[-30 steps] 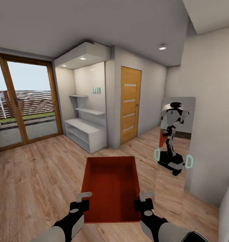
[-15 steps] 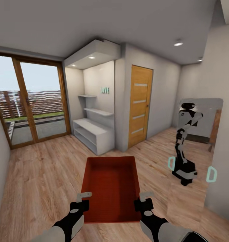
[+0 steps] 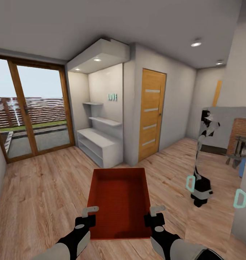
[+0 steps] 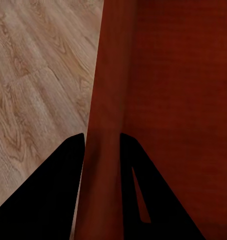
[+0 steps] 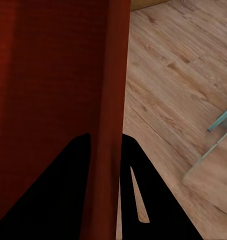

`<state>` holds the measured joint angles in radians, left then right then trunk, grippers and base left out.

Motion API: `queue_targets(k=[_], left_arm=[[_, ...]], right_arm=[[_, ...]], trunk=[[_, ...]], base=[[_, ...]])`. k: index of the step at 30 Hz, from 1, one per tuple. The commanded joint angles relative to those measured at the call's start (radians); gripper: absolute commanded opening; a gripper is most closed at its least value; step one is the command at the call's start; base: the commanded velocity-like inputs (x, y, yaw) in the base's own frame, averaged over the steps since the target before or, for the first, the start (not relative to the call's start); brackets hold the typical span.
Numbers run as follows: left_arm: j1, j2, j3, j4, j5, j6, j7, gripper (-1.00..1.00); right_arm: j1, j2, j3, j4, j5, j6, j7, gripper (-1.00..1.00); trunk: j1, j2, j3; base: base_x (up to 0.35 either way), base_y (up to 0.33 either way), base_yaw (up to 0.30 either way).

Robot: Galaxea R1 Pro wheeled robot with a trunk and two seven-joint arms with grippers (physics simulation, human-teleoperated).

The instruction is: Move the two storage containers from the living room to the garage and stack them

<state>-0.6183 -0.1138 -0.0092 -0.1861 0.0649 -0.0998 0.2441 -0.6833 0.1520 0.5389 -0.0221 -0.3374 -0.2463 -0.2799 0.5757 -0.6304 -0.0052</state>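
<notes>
I hold one orange-red storage container (image 3: 119, 202) level in front of me, above the living room's light wood planks. My left gripper (image 3: 89, 213) is shut on its left wall and my right gripper (image 3: 156, 212) is shut on its right wall. In the left wrist view the thin red wall (image 4: 106, 100) runs between the two dark fingers of the left gripper (image 4: 102, 145). The right wrist view shows the other wall (image 5: 113, 75) clamped in the right gripper (image 5: 104, 142). The container is empty.
A wood-framed glass door (image 3: 32, 108) is at the left. A white shelf alcove (image 3: 99, 144) and a closed wooden door (image 3: 152, 112) stand ahead. A tall mirror (image 3: 217, 162) standing on the floor at the right reflects the robot and a brick chimney. Open plank floor leads past the wooden door.
The whole picture has shifted with the base's motion: the mirror and wooden door now sit further right. The container and both grippers keep the same hold.
</notes>
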Motion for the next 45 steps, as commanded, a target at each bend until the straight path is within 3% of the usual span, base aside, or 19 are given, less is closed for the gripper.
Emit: queue_targets(k=[1, 24, 45], left_arm=[[0.000, 0.000, 0.014, 0.000, 0.000, -0.005, 0.049, -1.00], [0.000, 0.000, 0.014, 0.000, 0.000, -0.004, 0.049, -1.00], [0.000, 0.000, 0.015, -0.001, 0.000, -0.004, 0.049, -1.00]], right_arm=[[-0.001, 0.001, -0.089, -0.006, 0.012, 0.002, 0.038, -1.00], [-0.001, 0.001, -0.089, -0.006, 0.012, 0.001, 0.038, -1.00], [0.000, 0.002, -0.089, -0.006, 0.012, 0.001, 0.038, -1.00]], trunk=[[0.001, -0.001, 0.000], [0.001, -0.001, 0.000], [0.001, -0.001, 0.000]], base=[[0.322, 0.000, 0.000], [0.322, 0.003, 0.000], [0.322, 0.094, 0.000]])
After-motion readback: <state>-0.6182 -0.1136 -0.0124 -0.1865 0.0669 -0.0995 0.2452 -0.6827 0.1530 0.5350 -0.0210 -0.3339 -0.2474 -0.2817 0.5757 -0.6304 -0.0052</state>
